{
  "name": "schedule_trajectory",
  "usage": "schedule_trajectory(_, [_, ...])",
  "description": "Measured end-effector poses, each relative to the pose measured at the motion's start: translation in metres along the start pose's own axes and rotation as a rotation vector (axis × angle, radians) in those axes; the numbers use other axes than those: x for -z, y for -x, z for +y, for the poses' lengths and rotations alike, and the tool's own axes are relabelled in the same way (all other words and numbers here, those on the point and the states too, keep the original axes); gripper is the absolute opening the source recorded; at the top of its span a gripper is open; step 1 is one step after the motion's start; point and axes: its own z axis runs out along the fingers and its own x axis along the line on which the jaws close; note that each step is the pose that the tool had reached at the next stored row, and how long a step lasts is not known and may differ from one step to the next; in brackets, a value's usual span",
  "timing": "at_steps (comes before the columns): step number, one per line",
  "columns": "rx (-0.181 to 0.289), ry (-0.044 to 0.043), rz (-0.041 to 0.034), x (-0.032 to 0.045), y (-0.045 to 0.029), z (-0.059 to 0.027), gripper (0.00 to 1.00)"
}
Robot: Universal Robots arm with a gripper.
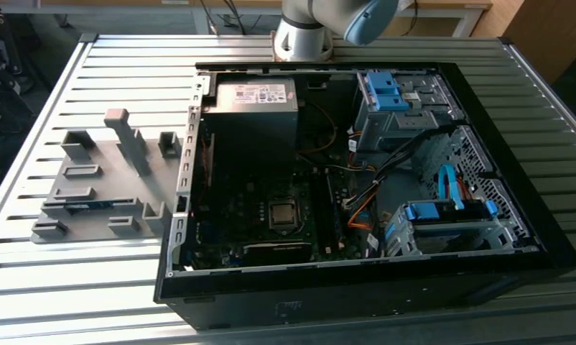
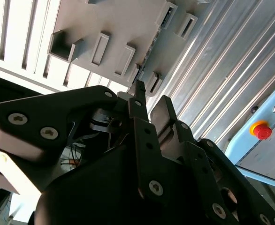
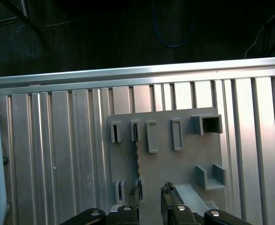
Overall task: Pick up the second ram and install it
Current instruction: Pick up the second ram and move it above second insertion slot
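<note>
while above second ram (image 3: 137,157), gripper (image 3: 151,193) spread

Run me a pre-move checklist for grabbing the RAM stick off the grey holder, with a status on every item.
1. Second ram standing on edge in the grey holder: ok.
2. Pincer open with nothing between its fingers: ok.
3. Pincer centred on the ram: not ok. In the first wrist view the stick lines up with one fingertip, not the gap.
4. Pincer's height above the holder: well clear of it.
5. Computer case open, with its inside exposed: ok.
6. Free slot for the ram inside the case: cannot tell.
</note>
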Motion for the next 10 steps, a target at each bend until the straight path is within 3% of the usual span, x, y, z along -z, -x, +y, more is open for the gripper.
schedule_trajectory(10, [0.000,0.0002,0.0002,-0.0040,0.0000,0.0000,0.33])
